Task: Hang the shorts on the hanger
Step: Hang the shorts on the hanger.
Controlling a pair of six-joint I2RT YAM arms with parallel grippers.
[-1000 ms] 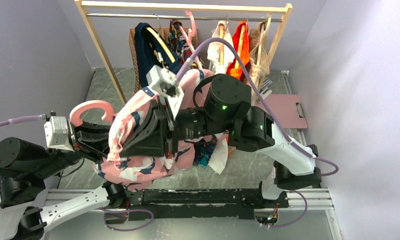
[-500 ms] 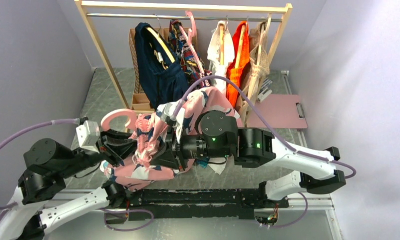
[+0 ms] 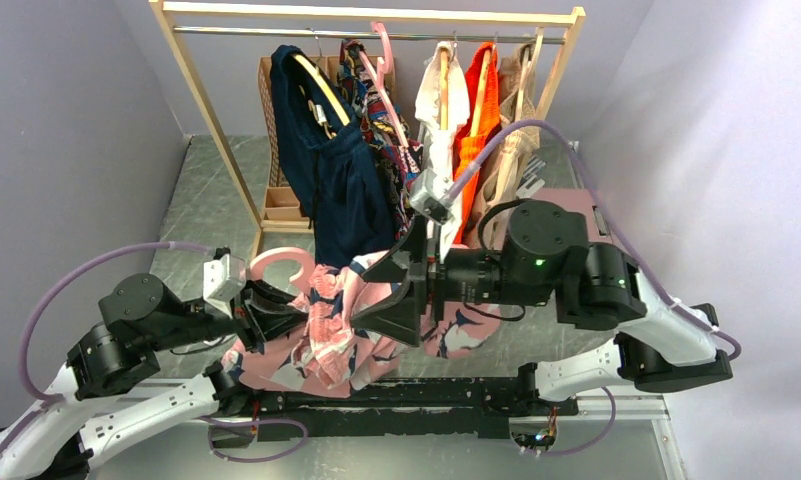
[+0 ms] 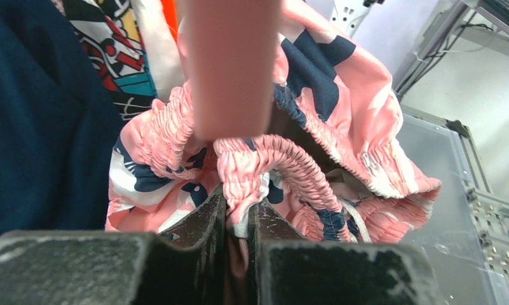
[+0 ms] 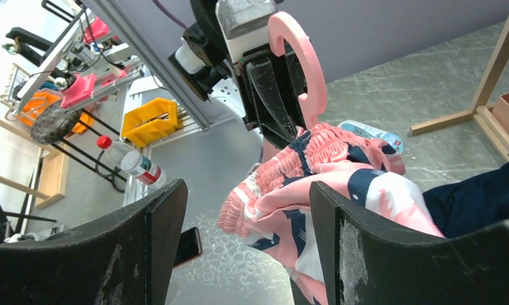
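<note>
Nearest the arm bases, the left hand (image 4: 239, 203) is pressed together on the large pale-pink plastic hanger (image 5: 302, 57) just below its curved hook. The gathered elastic waistband of the loose pink fabric shorts with a navy and white wave print (image 3: 326, 340) is bunched against its fingers. The shorts sag from that point in soft folds above the grey marbled desk (image 3: 206, 190); they look light, limp and a little slippery, so they should slide or drop wherever nothing holds them. The waistband is the sensible place to grip, since its thick ruching gives the pads something to bite on, while the thin leg cloth would merely stretch away. The hanger looks stiff and smooth, best held at its neck. Just beyond, the right hand (image 5: 245, 190) is spread wide, holding nothing, facing the shorts. Farthest back stands the wooden clothes rail (image 3: 376, 15) with its hung garments.
</note>
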